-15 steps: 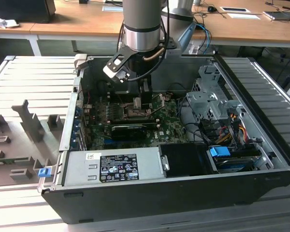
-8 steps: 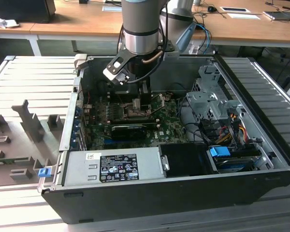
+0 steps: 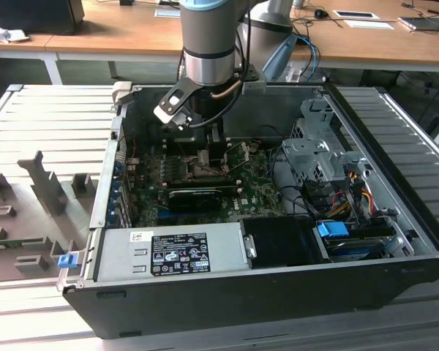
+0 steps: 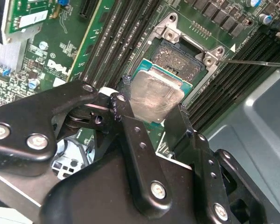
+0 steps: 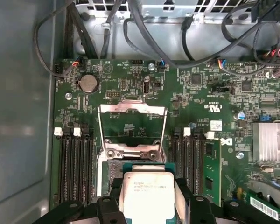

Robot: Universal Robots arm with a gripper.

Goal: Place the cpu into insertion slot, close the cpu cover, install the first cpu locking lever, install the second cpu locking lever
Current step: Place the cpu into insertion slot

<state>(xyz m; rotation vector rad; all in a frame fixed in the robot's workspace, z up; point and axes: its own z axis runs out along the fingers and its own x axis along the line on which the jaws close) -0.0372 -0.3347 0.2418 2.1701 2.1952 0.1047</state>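
The tool (image 4: 151, 106) is clamped on the cpu (image 4: 156, 91). The insertion slot (image 4: 179, 58) lies just below and slightly ahead of it. The cpu cover (image 5: 132, 109) stands open beyond.

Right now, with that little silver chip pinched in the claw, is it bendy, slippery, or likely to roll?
Probably stiff: the cpu looks flat and unbent though the gripper pinches only its edges. Possibly slippery: its metal top is smooth and shiny. Unlikely to roll, being a thin flat square.

Tool (image 4: 147, 108) clamping cpu (image 4: 156, 95), partly over insertion slot (image 4: 177, 58), green board (image 4: 51, 63)
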